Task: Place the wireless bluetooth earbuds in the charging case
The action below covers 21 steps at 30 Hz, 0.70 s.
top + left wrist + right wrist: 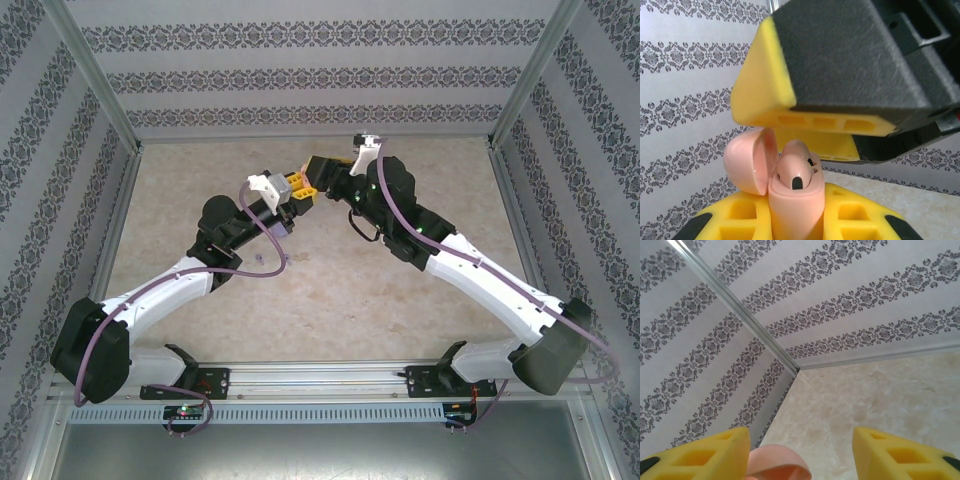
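A pinkish-beige charging case (792,212) stands upright between the yellow fingers of my left gripper (795,225), which is shut on it. Its lid (747,160) hangs open to the left. Two pinkish-beige earbuds (796,170) sit in the case's wells, heads up. Just above the case hover the yellow and black fingers (840,65) of my right gripper. In the right wrist view my right gripper (800,455) stands open, with the case lid (777,467) beside its left finger. From above, the left gripper (300,192) and right gripper (322,170) meet over the table's far middle.
Patterned walls (320,75) with metal corner posts (95,70) close in the beige table (330,300) at the back and on both sides. Both arms reach in from the near rail (320,375).
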Each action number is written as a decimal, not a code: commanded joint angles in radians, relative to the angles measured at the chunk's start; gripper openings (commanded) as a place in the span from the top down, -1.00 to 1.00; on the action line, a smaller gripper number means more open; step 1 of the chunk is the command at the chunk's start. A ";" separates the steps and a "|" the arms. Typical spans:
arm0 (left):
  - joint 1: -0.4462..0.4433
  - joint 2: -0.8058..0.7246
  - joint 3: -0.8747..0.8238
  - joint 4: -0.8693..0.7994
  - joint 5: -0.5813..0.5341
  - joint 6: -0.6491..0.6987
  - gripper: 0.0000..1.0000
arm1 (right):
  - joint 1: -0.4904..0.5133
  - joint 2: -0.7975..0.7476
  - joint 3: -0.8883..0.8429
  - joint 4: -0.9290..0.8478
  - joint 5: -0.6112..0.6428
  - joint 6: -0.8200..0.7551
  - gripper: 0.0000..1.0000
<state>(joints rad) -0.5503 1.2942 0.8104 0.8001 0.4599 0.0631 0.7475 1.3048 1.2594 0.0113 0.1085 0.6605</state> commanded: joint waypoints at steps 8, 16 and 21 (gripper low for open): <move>-0.013 0.025 0.002 -0.004 0.042 0.027 1.00 | -0.091 -0.076 0.103 -0.233 -0.097 0.007 -0.29; -0.013 0.050 0.022 -0.118 0.132 0.059 1.00 | -0.184 0.119 0.307 -0.430 -0.342 -0.040 0.51; -0.017 0.053 0.023 -0.131 0.157 0.066 1.00 | -0.194 0.233 0.399 -0.502 -0.399 -0.064 0.70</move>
<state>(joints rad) -0.5507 1.3441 0.8104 0.6827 0.5694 0.1028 0.5644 1.4990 1.5978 -0.4065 -0.2050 0.6250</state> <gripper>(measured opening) 0.198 0.156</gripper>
